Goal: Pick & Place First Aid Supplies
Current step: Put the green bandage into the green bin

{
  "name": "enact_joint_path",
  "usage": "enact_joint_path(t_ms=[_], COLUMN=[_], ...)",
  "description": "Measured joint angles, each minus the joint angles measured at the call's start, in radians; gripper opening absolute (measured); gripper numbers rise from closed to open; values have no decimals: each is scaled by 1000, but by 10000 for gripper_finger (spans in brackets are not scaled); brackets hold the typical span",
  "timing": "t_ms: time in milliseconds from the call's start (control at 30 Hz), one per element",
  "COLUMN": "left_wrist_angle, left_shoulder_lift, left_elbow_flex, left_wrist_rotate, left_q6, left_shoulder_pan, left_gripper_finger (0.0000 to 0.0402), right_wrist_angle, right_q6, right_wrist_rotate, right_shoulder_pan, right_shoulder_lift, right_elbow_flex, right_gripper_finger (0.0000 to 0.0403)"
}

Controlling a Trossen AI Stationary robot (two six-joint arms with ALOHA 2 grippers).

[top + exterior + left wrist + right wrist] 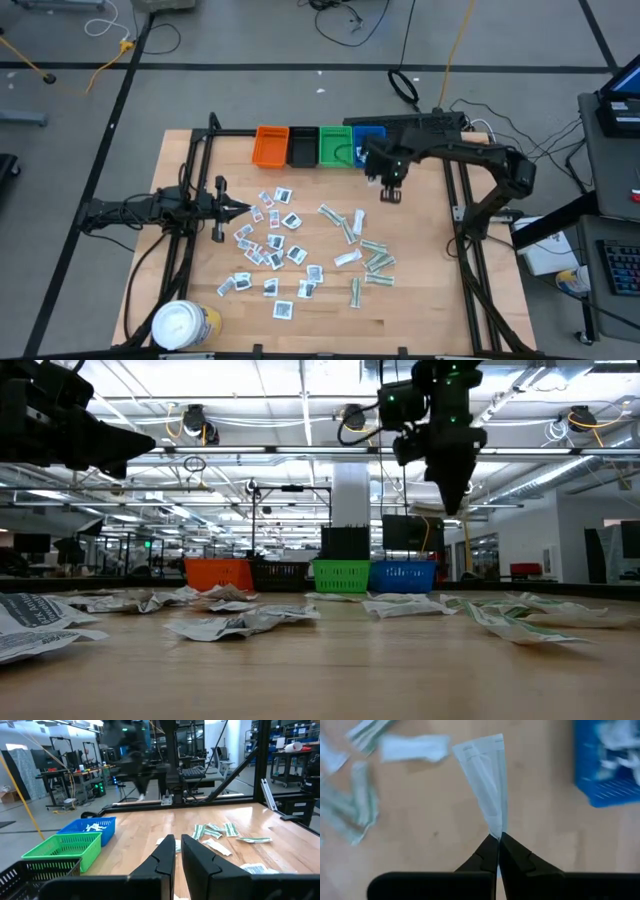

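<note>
Many first aid supplies lie flat on the wooden table (430,300): white squarish sachets (270,245) to the left, pale green-white strip wrappers (370,258) to the right. My right gripper (498,836) hangs high over the table beside the blue bin (368,143), pointing down, shut on one strip wrapper (487,780). At the table's left my left gripper (178,840) stays level with its fingers all but together and nothing between them. My right gripper pinches one narrow end (496,831) of the strip wrapper between its two fingertips, coming from above and pointing down. The wrapper sticks out sideways from the fingers, lifted well clear of the table, and widens toward its free end (480,745).
Orange (270,146), black (302,146), green (334,146) and blue bins stand in a row at the table's far edge; the blue one holds several white packets. A white-lidded yellow tub (185,323) sits at the near left corner. Black frame rails (465,240) flank the table.
</note>
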Motion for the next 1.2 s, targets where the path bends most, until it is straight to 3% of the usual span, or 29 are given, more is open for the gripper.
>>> enact_joint_path(t_ms=[267, 567, 767, 1100, 1200], left_wrist_angle=[0, 0, 0, 0, 0], left_shoulder_lift=[0, 0, 0, 0, 0], left_elbow_flex=[0, 0, 0, 0, 0], left_wrist_rotate=[0, 0, 0, 0, 0], left_q6=[0, 0, 0, 0, 0], left_shoulder_pan=[0, 0, 0, 0, 0], left_gripper_finger=[37, 37, 37, 37, 37], right_wrist_angle=[1, 18, 2, -58, -58], right_q6=[65, 141, 259, 359, 389], right_wrist_rotate=[11, 9, 5, -2, -47], right_shoulder_pan=[-161, -244, -248, -247, -247], right_shoulder_lift=[0, 5, 165, 439, 509], right_elbow_flex=[0, 4, 161, 549, 660], right_gripper_finger=[0, 0, 0, 0, 0])
